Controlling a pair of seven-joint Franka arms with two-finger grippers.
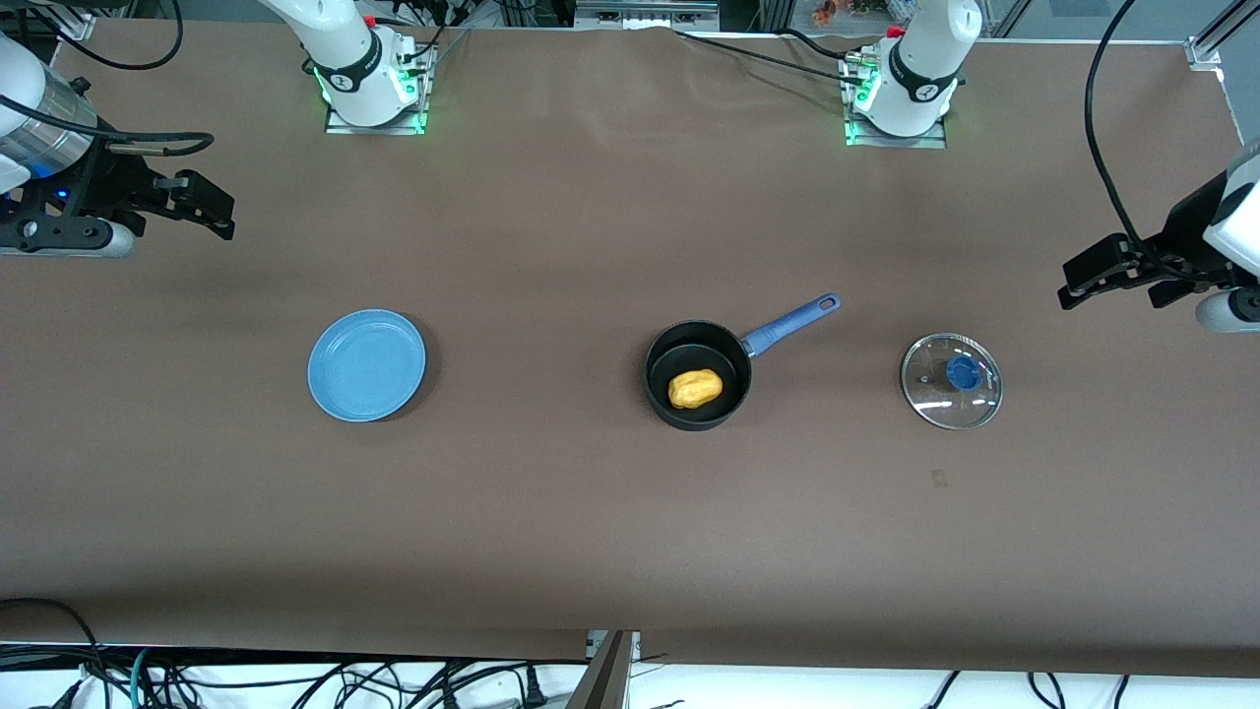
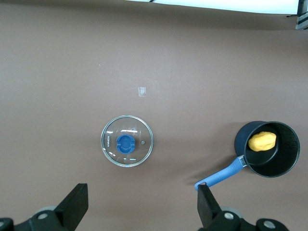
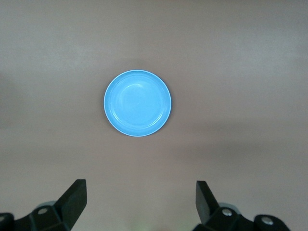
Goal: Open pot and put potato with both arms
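- Front view: glass lid (image 1: 951, 381) with blue knob lies flat on the brown table (image 1: 591, 532), toward the left arm's end, apart from the pot (image 1: 698, 374).
- Pot is uncovered mid-table, blue handle angled toward the left arm's base; potato (image 1: 695, 388) sits inside it.
- Light-blue plate (image 1: 366, 364) lies toward the right arm's end, bare.
- Left gripper (image 1: 1088, 279) hangs above the table's edge at its own end, fingers spread, holding nothing.
- Right gripper (image 1: 209, 209) hangs likewise at its own end, fingers spread, holding nothing.
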